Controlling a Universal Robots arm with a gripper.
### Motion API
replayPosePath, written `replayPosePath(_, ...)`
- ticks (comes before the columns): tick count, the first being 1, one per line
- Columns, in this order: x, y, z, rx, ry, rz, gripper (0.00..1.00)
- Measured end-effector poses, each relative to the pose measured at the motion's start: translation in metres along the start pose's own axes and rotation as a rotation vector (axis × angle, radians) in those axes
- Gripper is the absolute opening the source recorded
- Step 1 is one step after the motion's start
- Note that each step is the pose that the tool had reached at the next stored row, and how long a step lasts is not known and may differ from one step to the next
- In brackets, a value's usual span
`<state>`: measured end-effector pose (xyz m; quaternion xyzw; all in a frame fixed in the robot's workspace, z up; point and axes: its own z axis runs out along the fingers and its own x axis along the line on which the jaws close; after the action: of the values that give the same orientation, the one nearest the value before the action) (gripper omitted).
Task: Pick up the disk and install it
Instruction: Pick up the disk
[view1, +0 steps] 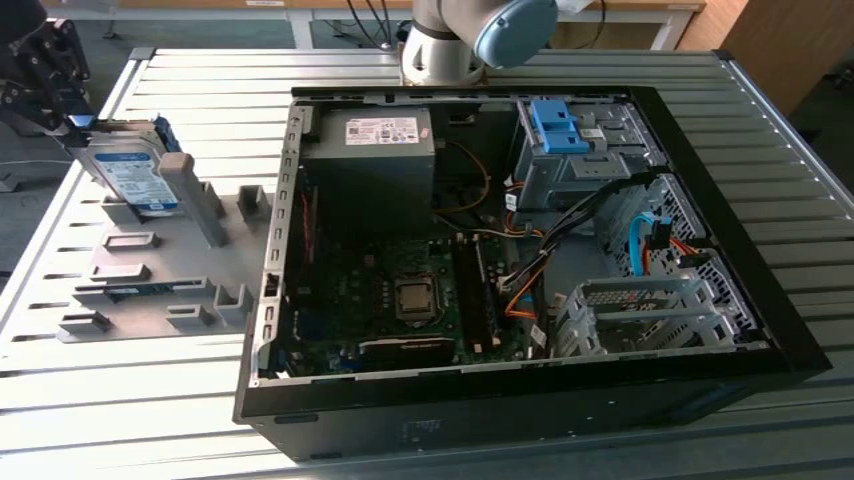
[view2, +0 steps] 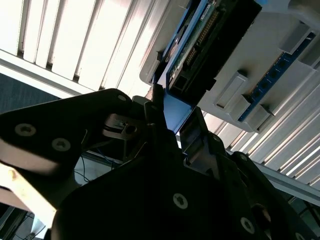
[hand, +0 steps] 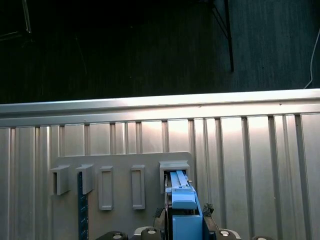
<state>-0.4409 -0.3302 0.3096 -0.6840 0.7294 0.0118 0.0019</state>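
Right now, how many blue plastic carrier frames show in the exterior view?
2. One frames the disk standing in the grey fixture at the exterior view's left; a second carrier sits in the drive cage of the open computer case. Others may be hidden.

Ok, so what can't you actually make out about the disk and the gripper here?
The gripper: cut off by the exterior view's left edge.
Its contact with the disk: hidden by its own dark body, second wrist view.
The disk's lower end: hidden in the grey holder, exterior view.
The disk's label: too small to read, exterior view.
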Motion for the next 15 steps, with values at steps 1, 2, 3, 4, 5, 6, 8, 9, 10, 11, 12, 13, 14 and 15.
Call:
replayPosePath(1, 0.0, 0.0, 0.0002, 0.0, 0.0, 0.0, 0.39)
replayPosePath(2, -0.0001, 0.0, 0.0003, 0.0, 0.0, 0.0, 0.39)
replayPosePath(3, -0.0001, 0.0, 0.0005, 0.0001, 0.0, 0.0, 0.4)
replayPosePath(4, -0.0003, 0.0, 0.0006, 0.0001, 0.0, 0.0, 0.4)
replayPosePath(5, -0.0005, 0.0001, 0.0008, 0.0002, -0.0001, 0.0, 0.4)
replayPosePath(6, -0.0008, 0.0001, 0.0009, 0.0002, -0.0001, 0.0, 0.46)
replayPosePath(8, -0.0015, 0.0001, 0.0012, 0.0, 0.0, 0.0, 0.46)
replayPosePath(9, -0.0017, 0.0001, 0.0016, 0.0, 0.0, 0.0, 0.46)
replayPosePath(10, -0.0019, 0.0001, 0.0024, 0.0001, -0.0001, 0.0, 0.46)
replayPosePath(11, -0.002, 0.0001, 0.0034, 0.0, 0.0, 0.0, 0.46)
replayPosePath(12, -0.0021, 0.0003, 0.0044, 0.0, 0.0, 0.0, 0.46)
replayPosePath(13, -0.002, 0.0007, 0.0053, 0.0, 0.0, 0.0, 0.46)
replayPosePath(14, -0.002, 0.0008, 0.0065, 0.0, 0.0, 0.0, 0.46)
replayPosePath(15, -0.0019, 0.001, 0.0078, 0.0, 0.0, 0.0, 0.46)
